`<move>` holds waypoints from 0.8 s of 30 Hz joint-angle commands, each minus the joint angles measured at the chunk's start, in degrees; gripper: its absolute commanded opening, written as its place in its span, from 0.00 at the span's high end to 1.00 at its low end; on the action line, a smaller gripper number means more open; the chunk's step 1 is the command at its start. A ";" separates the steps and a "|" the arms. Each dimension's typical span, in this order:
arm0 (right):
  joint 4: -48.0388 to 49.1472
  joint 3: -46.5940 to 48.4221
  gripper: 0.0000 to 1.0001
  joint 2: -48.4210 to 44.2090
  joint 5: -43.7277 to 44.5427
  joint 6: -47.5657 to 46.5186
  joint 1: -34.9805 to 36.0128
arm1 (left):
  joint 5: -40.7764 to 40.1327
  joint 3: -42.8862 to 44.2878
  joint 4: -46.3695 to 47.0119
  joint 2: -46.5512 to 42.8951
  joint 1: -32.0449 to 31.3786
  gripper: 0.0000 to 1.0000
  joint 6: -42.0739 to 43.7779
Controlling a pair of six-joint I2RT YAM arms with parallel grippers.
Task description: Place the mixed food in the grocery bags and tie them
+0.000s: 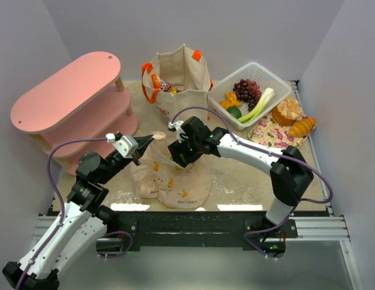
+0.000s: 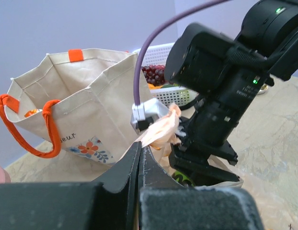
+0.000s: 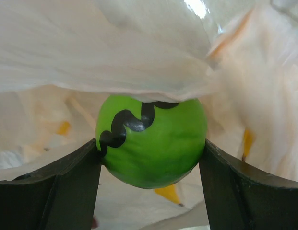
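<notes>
My right gripper (image 3: 151, 158) is shut on a round green vegetable with a black wavy stripe (image 3: 151, 139) and holds it inside the mouth of the thin peach plastic bag (image 1: 175, 181). My left gripper (image 1: 141, 147) is shut on the bag's handle (image 2: 160, 129) and holds it up. The green vegetable peeks out under the right gripper in the left wrist view (image 2: 182, 178). The beige canvas tote (image 1: 178, 78) stands behind, with a snack packet (image 1: 162, 83) inside. Grapes (image 1: 247, 89), a leek (image 1: 258, 104) and orange pieces (image 1: 230, 99) lie in the white basket (image 1: 278, 78). Bread (image 1: 302, 126) lies on the floral mat.
A pink three-tier shelf (image 1: 72, 96) stands at the back left. The floral mat (image 1: 269, 132) with a second bun (image 1: 288, 110) is at the right, next to the basket. Walls close in on the left, back and right.
</notes>
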 commanded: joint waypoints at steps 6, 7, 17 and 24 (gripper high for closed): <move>-9.56 4.10 0.26 1.19 8.52 0.06 0.07 | -1.58 -0.12 2.81 -1.87 -0.29 1.00 1.56; -9.38 3.83 0.20 0.40 8.87 0.15 0.07 | -1.58 -0.12 2.81 -1.69 -0.38 1.00 1.56; -7.80 5.32 0.01 -8.90 3.79 0.68 0.07 | -3.34 0.23 2.29 -0.20 -0.38 1.00 0.94; -10.26 7.78 0.01 -14.01 8.50 0.86 -0.02 | -3.26 0.14 2.20 -0.37 -0.38 1.00 1.12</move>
